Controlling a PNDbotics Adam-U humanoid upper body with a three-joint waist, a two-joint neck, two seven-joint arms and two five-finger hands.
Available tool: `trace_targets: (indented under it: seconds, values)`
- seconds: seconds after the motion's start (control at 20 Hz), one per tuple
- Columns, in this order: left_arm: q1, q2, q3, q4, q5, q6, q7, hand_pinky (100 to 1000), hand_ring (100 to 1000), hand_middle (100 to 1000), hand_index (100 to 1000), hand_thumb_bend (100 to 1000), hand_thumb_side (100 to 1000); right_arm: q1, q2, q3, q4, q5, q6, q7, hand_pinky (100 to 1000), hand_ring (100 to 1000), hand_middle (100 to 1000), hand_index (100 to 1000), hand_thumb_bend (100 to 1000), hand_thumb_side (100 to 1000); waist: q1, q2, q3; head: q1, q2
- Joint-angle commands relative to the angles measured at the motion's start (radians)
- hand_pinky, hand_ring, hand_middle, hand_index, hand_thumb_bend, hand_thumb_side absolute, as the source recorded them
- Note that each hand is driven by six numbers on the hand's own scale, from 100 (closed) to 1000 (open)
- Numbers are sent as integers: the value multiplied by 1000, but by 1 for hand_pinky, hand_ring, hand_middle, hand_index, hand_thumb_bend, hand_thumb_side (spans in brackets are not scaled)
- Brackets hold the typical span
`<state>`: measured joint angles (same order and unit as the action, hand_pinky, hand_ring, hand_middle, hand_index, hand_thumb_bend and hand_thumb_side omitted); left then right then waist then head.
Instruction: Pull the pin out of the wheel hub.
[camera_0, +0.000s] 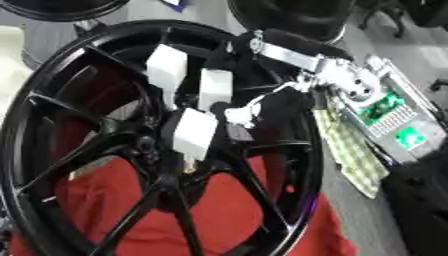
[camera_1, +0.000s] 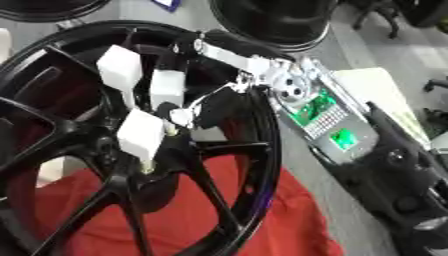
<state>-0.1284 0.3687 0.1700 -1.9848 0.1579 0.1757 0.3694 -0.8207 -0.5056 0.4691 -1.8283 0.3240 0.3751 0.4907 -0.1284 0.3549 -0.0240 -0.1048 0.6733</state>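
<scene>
A black spoked wheel (camera_0: 52, 80) lies tilted on a red cloth (camera_0: 219, 220). Its hub (camera_0: 162, 150) sits at the centre where the spokes meet. My right hand (camera_0: 229, 107) reaches in from the upper right, black with silver metal links. Two white-headed pins (camera_0: 166, 67) stick up over the spokes. A third white block is the head of a pin standing in the hub, whose pale shaft shows just below it. The left hand shows in neither view.
My right forearm (camera_1: 319, 115), with silver joints and a green board, lies over the wheel's right rim. Another dark wheel (camera_1: 271, 20) stands behind. A checkered cloth (camera_0: 350, 150) hangs beside the rim. Grey floor lies to the right.
</scene>
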Motion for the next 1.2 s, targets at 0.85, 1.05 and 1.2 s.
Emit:
trace_targets:
  seconds: [0.85, 1.05, 1.2]
  values:
    - [-9, 1, -2, -15, -3, 1, -13, 697, 573, 545, 671, 100, 866, -6, 0, -10, 41, -10, -2, -40, 834, 893, 647, 764, 277, 296, 8, -4, 8, -14, -28]
    - [-9, 0, -2, -15, -2, 2, -13, 697, 573, 545, 671, 100, 866, -5, 1, -9, 43, -16, 2, -46, 824, 881, 605, 726, 236, 265, 8, -4, 9, -16, -29]
    - [-9, 0, -2, -15, -2, 2, -13, 697, 573, 544, 671, 100, 867, -4, 2, -10, 43, -24, 4, -53, 815, 867, 573, 697, 206, 263, 7, -3, 10, -18, -29]
